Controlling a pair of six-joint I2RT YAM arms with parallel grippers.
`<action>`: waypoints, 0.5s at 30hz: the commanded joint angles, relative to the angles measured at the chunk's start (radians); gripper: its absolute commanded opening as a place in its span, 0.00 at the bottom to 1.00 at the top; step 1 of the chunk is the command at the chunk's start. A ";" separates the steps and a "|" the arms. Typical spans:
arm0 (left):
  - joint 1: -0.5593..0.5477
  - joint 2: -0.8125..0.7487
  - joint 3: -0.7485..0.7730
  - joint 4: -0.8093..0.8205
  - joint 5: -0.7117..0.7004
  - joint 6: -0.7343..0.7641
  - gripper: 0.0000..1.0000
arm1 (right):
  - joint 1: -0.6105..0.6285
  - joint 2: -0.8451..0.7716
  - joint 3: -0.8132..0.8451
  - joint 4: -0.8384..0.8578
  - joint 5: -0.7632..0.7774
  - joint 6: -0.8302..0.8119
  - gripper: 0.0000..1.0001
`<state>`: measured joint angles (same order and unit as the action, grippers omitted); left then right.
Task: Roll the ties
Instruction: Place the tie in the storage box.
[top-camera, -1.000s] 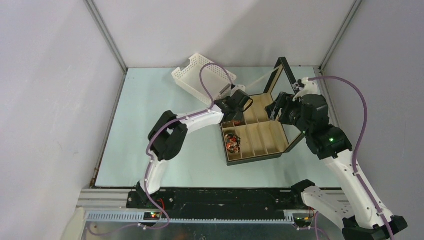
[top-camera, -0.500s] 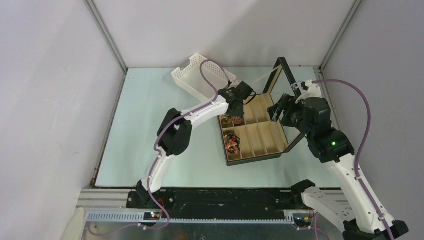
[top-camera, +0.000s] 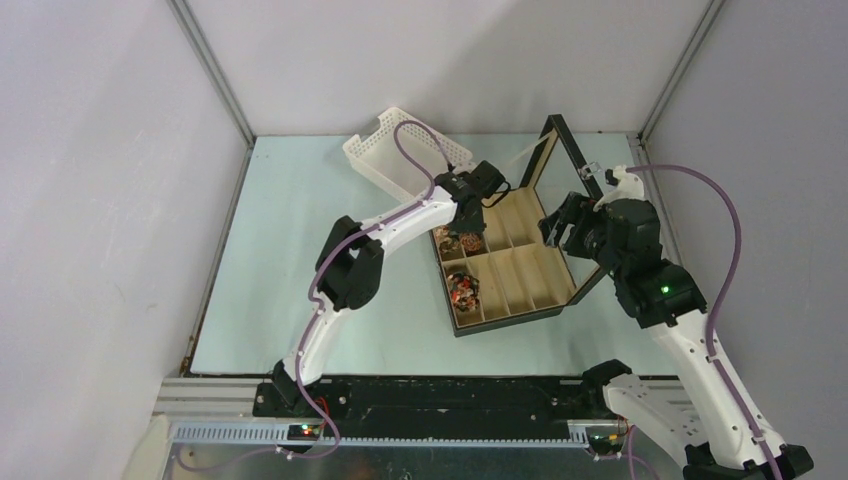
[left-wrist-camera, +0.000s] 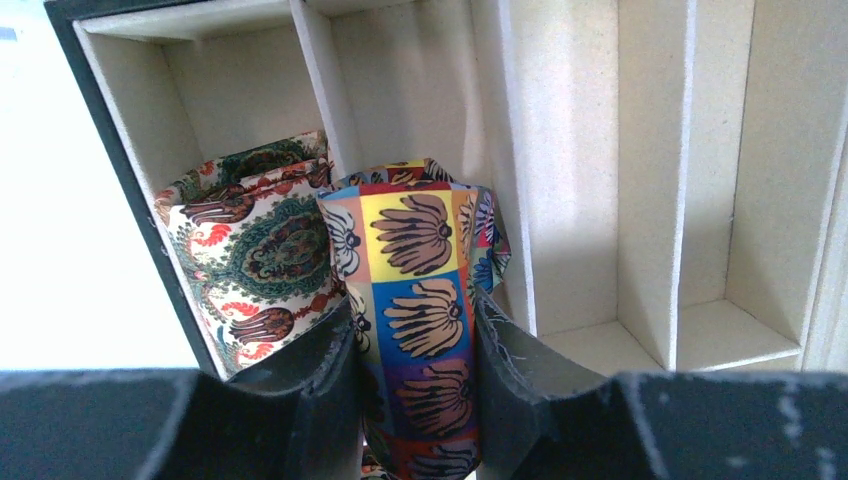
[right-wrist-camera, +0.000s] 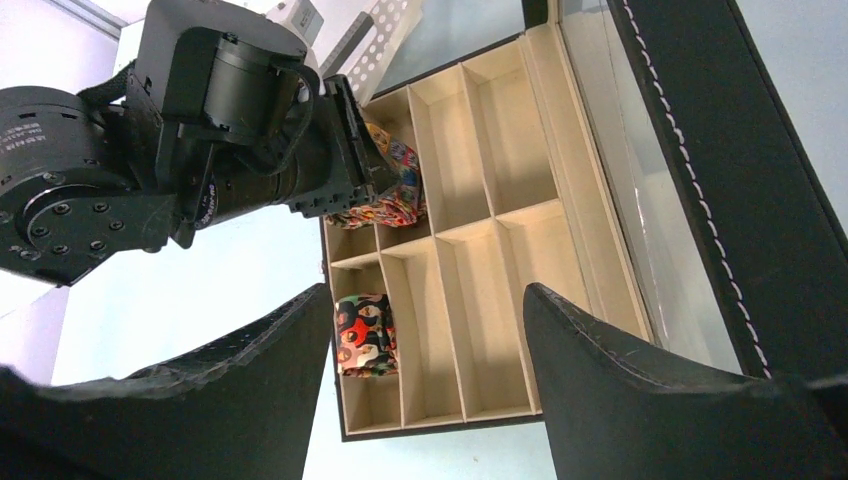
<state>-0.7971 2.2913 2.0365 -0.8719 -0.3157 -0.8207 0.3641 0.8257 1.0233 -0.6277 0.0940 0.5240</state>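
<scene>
The left arm (top-camera: 400, 222) is still stretched over the upper left corner of the black box (top-camera: 566, 300), and a coil has come into view below its wrist. The left jaws are narrowed onto a rolled tie (left-wrist-camera: 415, 240) with coloured squares and feathery motifs, pinched on both sides and standing upright. It is at the divider between the first two compartments of the box's upper row; whether it sits down in either one I cannot tell. Just to its left, touching it, a paisley tie (left-wrist-camera: 255, 250) is coiled in the corner compartment. A third rolled tie (top-camera: 463, 288) lies in the lower left compartment, apart from the other two. The right arm (top-camera: 650, 285) has shifted only slightly; the right jaws stand wide with nothing between them, above the box's right half, near its raised glass lid (top-camera: 562, 150). A white perforated basket (top-camera: 390, 155) rests tilted on the table (top-camera: 280, 250) at upper left, near the box.
</scene>
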 joint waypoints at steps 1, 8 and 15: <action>0.024 -0.003 0.050 -0.121 -0.047 -0.003 0.00 | -0.006 -0.014 -0.005 0.016 0.003 0.014 0.73; 0.028 0.013 0.078 -0.141 -0.025 -0.029 0.00 | -0.009 -0.014 -0.010 0.019 0.000 0.019 0.73; 0.037 0.006 0.091 -0.134 -0.005 -0.110 0.00 | -0.010 -0.021 -0.023 0.019 -0.002 0.020 0.73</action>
<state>-0.7856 2.3081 2.0796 -0.9337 -0.2951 -0.8757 0.3576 0.8211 1.0023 -0.6266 0.0921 0.5385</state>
